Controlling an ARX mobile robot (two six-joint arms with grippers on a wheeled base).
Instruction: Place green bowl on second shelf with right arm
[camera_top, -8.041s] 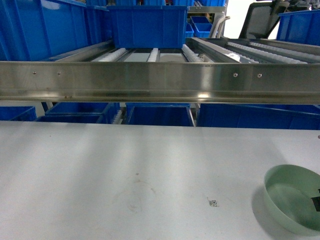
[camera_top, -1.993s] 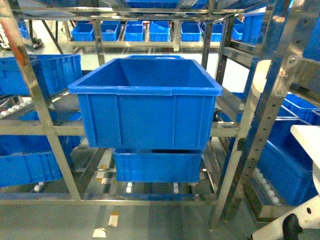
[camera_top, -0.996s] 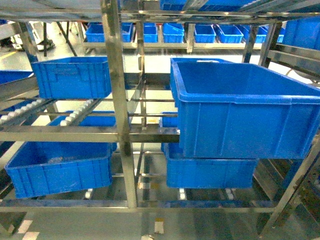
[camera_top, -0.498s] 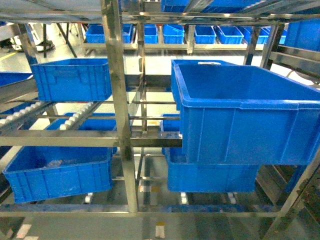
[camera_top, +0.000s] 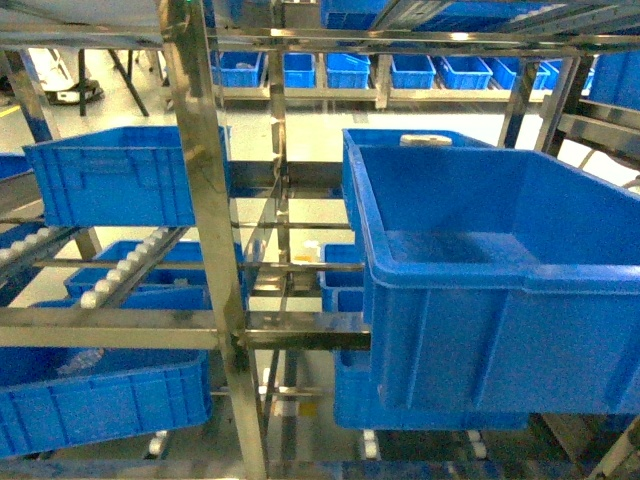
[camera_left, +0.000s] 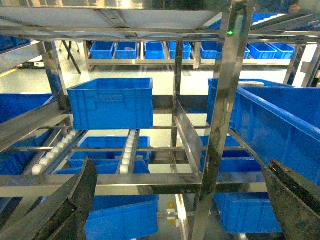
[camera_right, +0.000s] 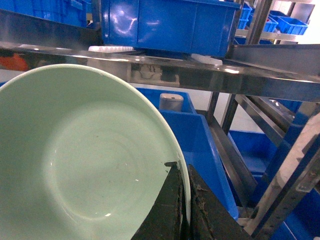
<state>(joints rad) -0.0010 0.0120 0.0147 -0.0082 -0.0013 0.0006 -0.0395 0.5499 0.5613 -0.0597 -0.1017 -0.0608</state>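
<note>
Scanning from the left, the left end effector hangs idle with its fingers spread wide and nothing between them, facing the steel rack upright. Right of that post sits a large blue crate on a roller shelf. Furthest right, the right end effector pinches the rim of the green bowl, carried aloft before the rack. Transport looks to be the step in hand; next, the bowl needs guiding onto the second shelf, clearing the steel rail.

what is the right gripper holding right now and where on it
The right gripper holds the green bowl, pinched at its rim, one finger inside and one outside. The left gripper is open and holds nothing.
</note>
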